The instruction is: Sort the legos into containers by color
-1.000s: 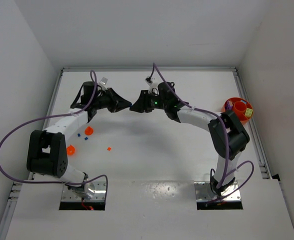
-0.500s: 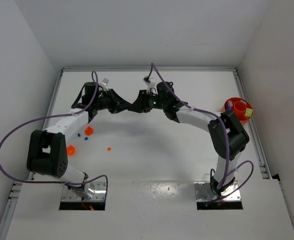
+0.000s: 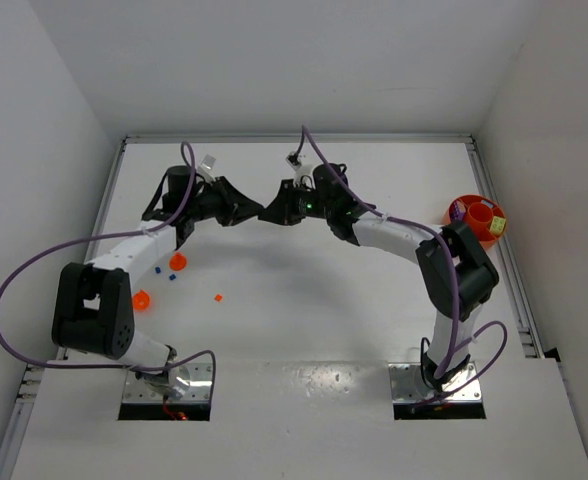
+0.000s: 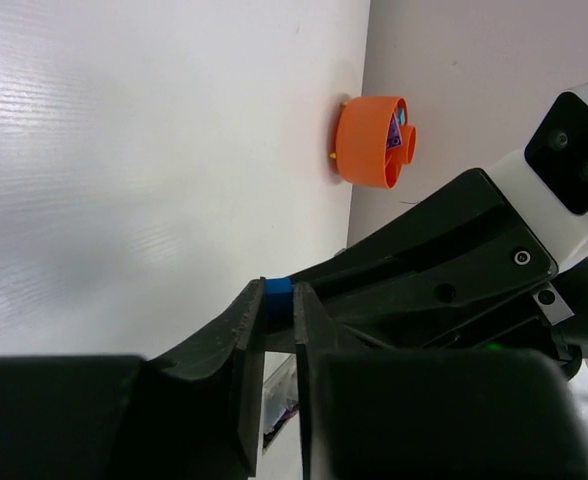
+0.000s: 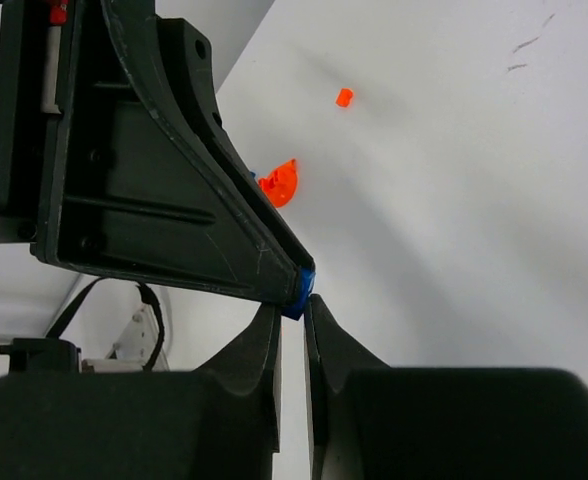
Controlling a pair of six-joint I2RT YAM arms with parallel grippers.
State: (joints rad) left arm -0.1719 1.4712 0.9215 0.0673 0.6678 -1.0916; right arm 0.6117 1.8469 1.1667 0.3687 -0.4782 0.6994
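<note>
- Top view: bright, even, diffuse light from above. The white table and the walls read slightly grey, with only faint, soft shadows beneath the arms.
- Top view: sharp throughout, though the wall edges lean outward toward the corners, a wide-lens effect.
- Left wrist view: the table is nearly washed out at the left, with a streaky sheen. The fingers of the left gripper are dark, soft-focus masses.
- Left wrist view: the blue lego and the orange bowl are crisp.
- Right wrist view: a broad, soft shadow crosses the table. The fingers of the right gripper are blurred.
</note>
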